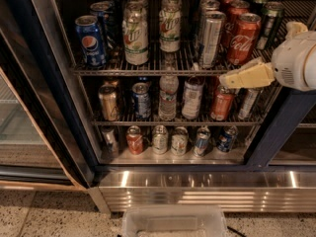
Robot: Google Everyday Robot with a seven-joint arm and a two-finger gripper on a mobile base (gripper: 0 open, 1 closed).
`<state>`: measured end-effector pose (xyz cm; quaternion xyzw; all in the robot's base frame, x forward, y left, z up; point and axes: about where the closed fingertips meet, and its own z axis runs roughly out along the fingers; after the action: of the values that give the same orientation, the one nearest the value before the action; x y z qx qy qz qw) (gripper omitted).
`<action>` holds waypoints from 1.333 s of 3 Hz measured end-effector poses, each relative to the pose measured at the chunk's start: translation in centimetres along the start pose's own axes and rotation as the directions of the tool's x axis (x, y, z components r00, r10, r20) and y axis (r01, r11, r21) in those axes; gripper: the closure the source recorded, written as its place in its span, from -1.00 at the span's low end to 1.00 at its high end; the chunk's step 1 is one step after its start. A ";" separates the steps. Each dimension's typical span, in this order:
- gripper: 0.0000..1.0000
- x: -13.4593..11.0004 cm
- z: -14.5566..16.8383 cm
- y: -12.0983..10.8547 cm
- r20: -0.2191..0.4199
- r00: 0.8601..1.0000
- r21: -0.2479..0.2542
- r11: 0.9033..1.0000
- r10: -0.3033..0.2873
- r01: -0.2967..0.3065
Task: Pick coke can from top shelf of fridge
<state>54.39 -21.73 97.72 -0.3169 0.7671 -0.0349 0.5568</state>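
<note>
The fridge [276, 127] stands open, with a dark frame and a ribbed steel base [197, 191]. On the top shelf [148, 72], a tall red coke can [242, 38] stands at the front right, with more red cans in a row behind it. My gripper [247, 75] comes in from the right on a white wrist [296, 58]. It points left, just below and in front of the coke can, level with the shelf's front rail. It does not touch the can and holds nothing that I can see.
A tall silver can [211, 38] stands left of the coke can, then green-white cans [169, 28] and a Pepsi can [91, 41]. The lower racks hold bottles and cans. The glass door [29, 132] hangs open at left. A clear plastic bin [173, 221] sits on the floor.
</note>
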 end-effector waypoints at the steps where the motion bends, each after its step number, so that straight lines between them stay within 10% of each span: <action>1: -1.00 -0.6 0.8 -0.6 0.047 0.998 0.023 0.999 0.041 -0.042; 4: -1.00 -0.6 1.9 -1.2 0.085 0.993 0.059 0.994 0.086 -0.091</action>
<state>56.66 -21.86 97.98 -0.2662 0.7553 -0.0210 0.5985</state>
